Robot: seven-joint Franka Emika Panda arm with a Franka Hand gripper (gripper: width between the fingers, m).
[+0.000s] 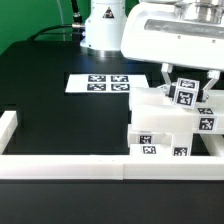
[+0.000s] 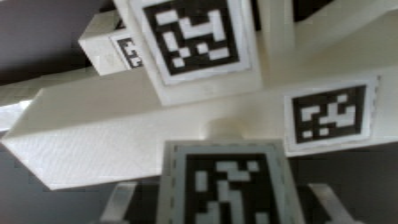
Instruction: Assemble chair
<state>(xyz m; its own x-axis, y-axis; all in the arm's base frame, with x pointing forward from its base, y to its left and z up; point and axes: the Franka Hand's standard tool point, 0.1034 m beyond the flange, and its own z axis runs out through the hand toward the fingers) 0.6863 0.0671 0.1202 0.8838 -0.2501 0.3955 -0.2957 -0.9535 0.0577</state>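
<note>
Misalignment is the main risk here. In the exterior view the fingers (image 1: 166, 76) are clenched on a small tagged piece (image 1: 185, 93) of the chair, which hangs over the other chair blocks (image 1: 160, 125); whether it touches them I cannot tell. These blocks stand near the corner of the counter (image 1: 60, 115) on the exterior view's right, just beside the border rail (image 1: 70, 163) and well apart from the marker board (image 1: 100, 83). If the piece goes down tilted, it may jam or push the loose blocks aside. In the wrist view the tagged piece (image 2: 222, 185) hides the joint on the white block (image 2: 160, 125) below, so I judge that a small slip in the grip could pass unnoticed.
</note>
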